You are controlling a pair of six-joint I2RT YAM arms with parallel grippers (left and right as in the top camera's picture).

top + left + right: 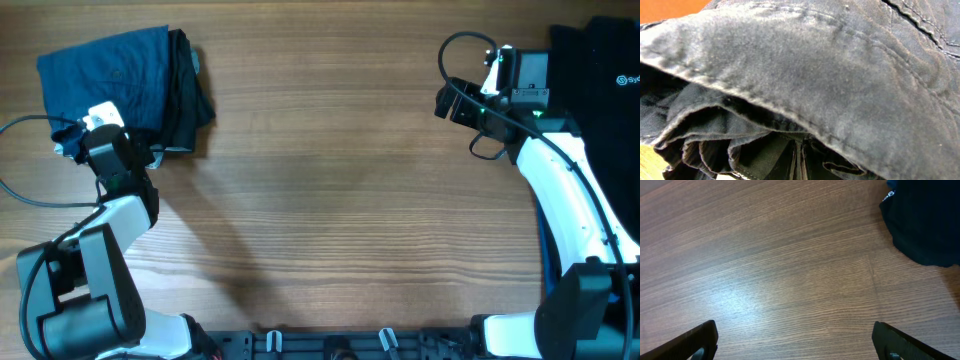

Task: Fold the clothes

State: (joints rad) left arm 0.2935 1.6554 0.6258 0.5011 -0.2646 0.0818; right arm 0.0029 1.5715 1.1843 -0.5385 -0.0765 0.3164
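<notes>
Shorts [110, 65] lie folded at the table's [790, 255] far left corner, the left gripper [92, 125] clenched at their edge, its hold on cloth unclear. The right gripper [795, 345] gapes near a black shirt [600, 60].

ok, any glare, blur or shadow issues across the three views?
Overhead: sharp, evenly lit, soft shadows on the table. Left wrist: denim shorts fill the frame, slightly soft up close, lower folds in deep shadow. Right wrist: pale glare patch on the table, otherwise sharp.
</notes>
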